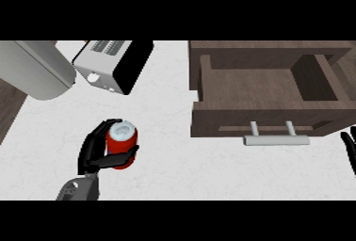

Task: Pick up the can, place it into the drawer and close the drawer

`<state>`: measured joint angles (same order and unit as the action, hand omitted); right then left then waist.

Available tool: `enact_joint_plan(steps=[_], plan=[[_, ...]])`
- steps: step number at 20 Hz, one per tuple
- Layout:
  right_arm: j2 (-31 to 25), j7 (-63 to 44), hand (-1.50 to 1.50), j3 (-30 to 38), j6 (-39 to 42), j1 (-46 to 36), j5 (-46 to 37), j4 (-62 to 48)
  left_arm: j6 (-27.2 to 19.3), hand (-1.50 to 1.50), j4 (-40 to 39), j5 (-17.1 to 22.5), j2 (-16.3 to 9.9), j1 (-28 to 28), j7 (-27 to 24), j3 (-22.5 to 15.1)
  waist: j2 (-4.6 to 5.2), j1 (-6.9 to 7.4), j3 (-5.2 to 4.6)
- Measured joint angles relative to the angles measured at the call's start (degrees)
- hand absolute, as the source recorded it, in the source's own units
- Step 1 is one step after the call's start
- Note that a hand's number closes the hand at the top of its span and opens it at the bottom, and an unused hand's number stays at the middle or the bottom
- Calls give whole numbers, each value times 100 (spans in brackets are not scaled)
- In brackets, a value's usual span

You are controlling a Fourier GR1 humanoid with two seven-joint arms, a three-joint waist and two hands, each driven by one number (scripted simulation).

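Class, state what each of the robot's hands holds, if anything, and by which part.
The left hand is curled round the side of the red can. The right hand, at the right edge, holds nothing.

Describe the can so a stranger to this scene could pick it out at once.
Start at the open wooden drawer on the counter's right and look left and lower, across the white counter. The can stands in the left hand, whose fingers curl round it. It is the only red thing, with a pale top.

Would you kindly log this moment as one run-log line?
left hand: shut on can | drawer: open, no can inside | right hand: at right edge
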<state>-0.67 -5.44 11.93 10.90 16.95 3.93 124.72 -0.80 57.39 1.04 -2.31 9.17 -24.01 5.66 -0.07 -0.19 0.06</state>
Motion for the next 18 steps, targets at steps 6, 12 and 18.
enact_joint_plan(steps=[6,12,18], plan=[[-39,-68,-150,171,45,-115,117,-23,116,150,78,159,38,163,124,-19,3,-2,-5],[-22,-15,-150,162,77,55,170,116,39,150,194,477,-230,313,302,385,3,-4,-5],[-8,19,-150,199,111,100,232,121,89,150,405,622,-335,544,466,409,3,-3,-5]])
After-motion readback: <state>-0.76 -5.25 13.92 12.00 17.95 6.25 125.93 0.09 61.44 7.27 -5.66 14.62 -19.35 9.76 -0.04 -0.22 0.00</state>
